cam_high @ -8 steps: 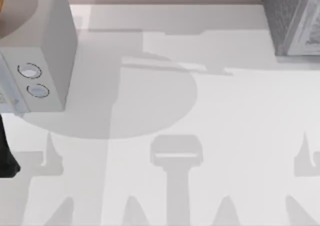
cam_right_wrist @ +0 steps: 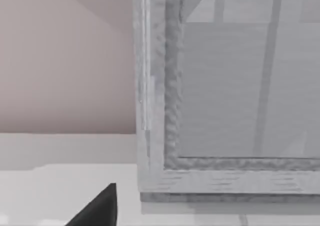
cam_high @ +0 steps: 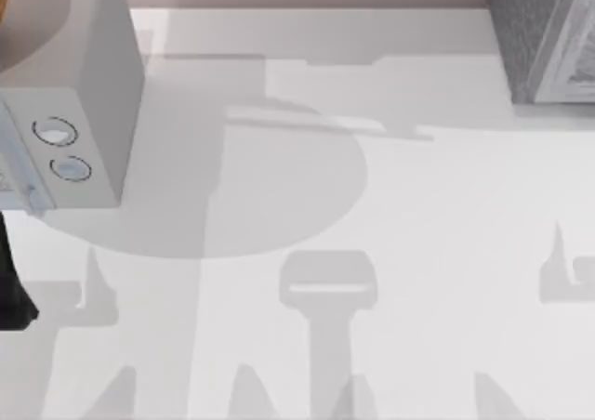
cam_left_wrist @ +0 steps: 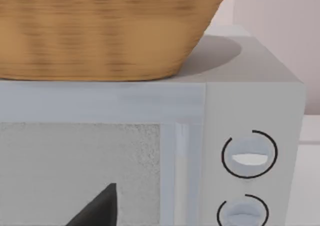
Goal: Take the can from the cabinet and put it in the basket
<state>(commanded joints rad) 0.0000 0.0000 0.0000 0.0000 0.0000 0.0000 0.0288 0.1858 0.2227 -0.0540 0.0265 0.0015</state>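
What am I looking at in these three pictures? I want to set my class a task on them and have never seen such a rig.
It is a simulated pair of AgileX robot arms at a white table, meant to fetch a can from a cabinet and put it in a basket.

The top view looks down from above. At the table's left stands a light grey box with two round dials; at the right, the dark speckled cabinet. The grey shapes on the table are shadows.

The left wrist view faces the dial box, with the woven basket on top of it. The right wrist view faces the cabinet's framed front panel, which looks closed. A dark fingertip shows in each wrist view; no can is visible.
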